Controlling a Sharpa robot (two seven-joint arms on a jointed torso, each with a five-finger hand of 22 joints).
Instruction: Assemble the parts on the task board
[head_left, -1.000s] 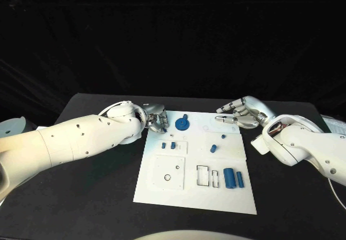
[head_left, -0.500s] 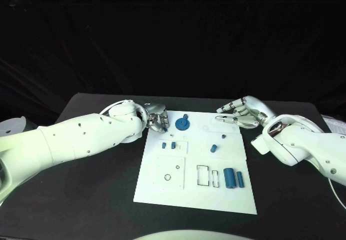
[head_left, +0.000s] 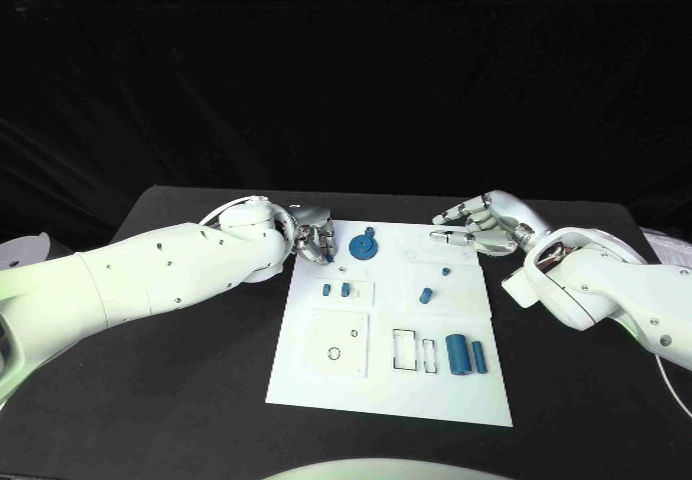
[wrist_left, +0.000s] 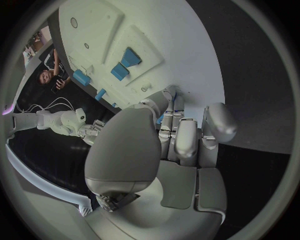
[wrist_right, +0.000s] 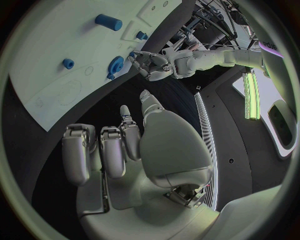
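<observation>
A: Where the left hand (head_left: 310, 243) meets the far left corner of the task board (head_left: 346, 385), what lies under it?

B: Black table (head_left: 173, 400), dark drape behind. The white board lies flat in the middle. The left hand's fingers are curled together at the board's corner, just beside the blue gear-shaped part (head_left: 364, 245). In the left wrist view something small and blue sits between the fingertips (wrist_left: 167, 131), but I cannot tell whether it is pinched.

A: And the right hand?

B: The right hand (head_left: 483, 225) hovers at the board's far right corner, fingers loosely bent and apart, holding nothing. In the right wrist view its fingers (wrist_right: 112, 150) are over bare black table, with the board edge beyond.

A: Parts on the board?

B: The gear with its short handle stands near the far edge. Two small blue pegs (head_left: 335, 290) stand side by side in a square panel left of centre. A small slanted blue piece (head_left: 427, 295) lies near the middle, and a tiny blue stud (head_left: 447, 271) lies beyond it. Near the right edge, a thick blue cylinder (head_left: 457, 354) lies beside a thinner blue bar (head_left: 479, 356), close to two empty rectangular slots (head_left: 415, 352). A larger square panel (head_left: 338, 343) with a ring-shaped hole lies nearer, on the left.
</observation>
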